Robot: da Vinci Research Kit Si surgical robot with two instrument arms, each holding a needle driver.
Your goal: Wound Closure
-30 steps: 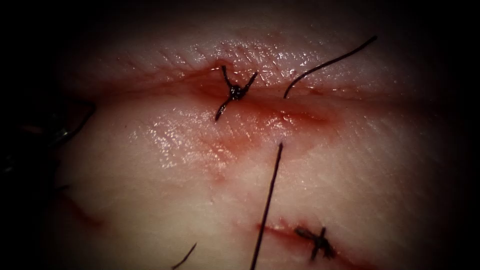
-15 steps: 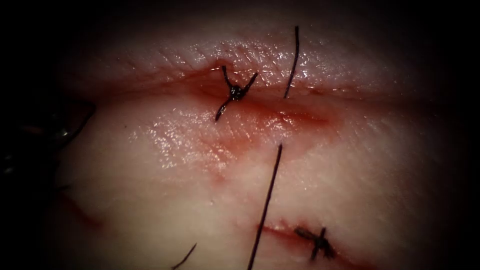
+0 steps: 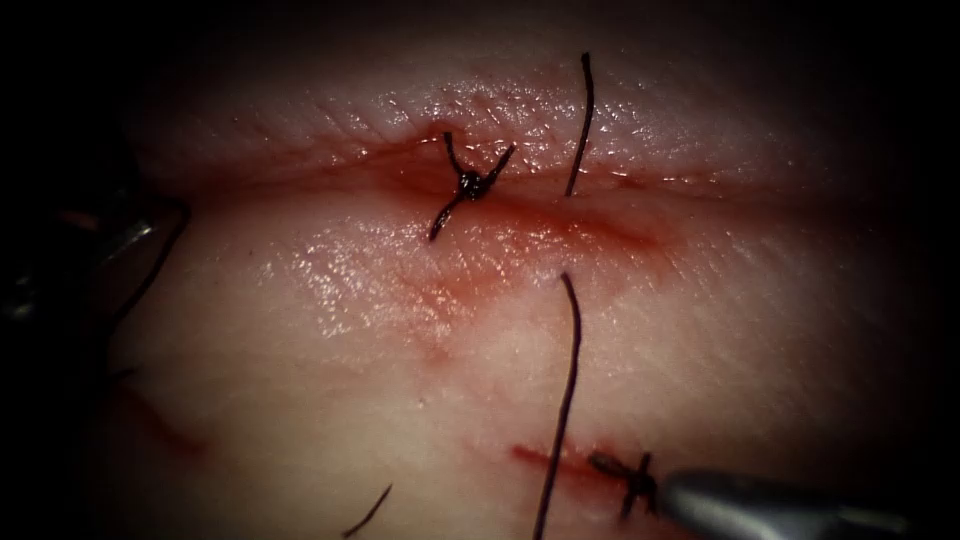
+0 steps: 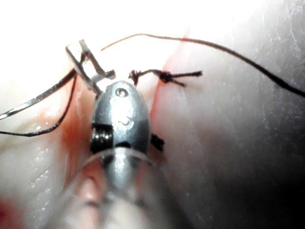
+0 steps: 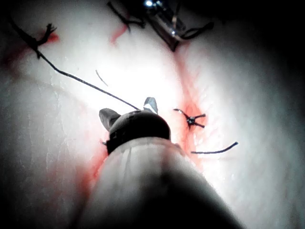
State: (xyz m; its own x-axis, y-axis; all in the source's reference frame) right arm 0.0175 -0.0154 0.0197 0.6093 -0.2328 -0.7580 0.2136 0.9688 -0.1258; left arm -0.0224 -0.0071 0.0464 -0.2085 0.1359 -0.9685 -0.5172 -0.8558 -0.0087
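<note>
Needle point(image 4: 38, 98) position: it is gripped in the closed jaws of the left tool point(image 4: 89, 64), near the end where the thread joins as far as you can judge. It lies wholly outside the tissue point(image 3: 750, 330), by the tissue's left edge and off the left end of the cut point(image 3: 300, 175).

The right tool point(image 5: 129, 110) stands at the tissue's lower right edge with its jaws parted. It appears to grip nothing, and its tip lies just beside the lower knot point(image 3: 632, 480).

The thread point(image 3: 565, 400) runs from the lower edge up toward the cut. A second stretch point(image 3: 582, 120) rises from the cut's far lip, right of the tied knot point(image 3: 468, 185). Red fluid point(image 3: 560, 225) lies along the cut between them.

Hazards:
- Parted right jaws close to the thread may catch it. A sideways move would likely drag the strand against the tissue where it enters.
- Contact with the lower knot could loosen it or tear its bite.
- The needle sits low at the left edge, and a careless wrist roll could score the surface there.
- Hard traction on the thread may cut through the cut's lips.

Clearance: the broadest bare tissue lies right of the thread, between the cut and the right tool. The left edge is crowded by the left tool, needle and trailing thread. Treat both knots as obstacles.
</note>
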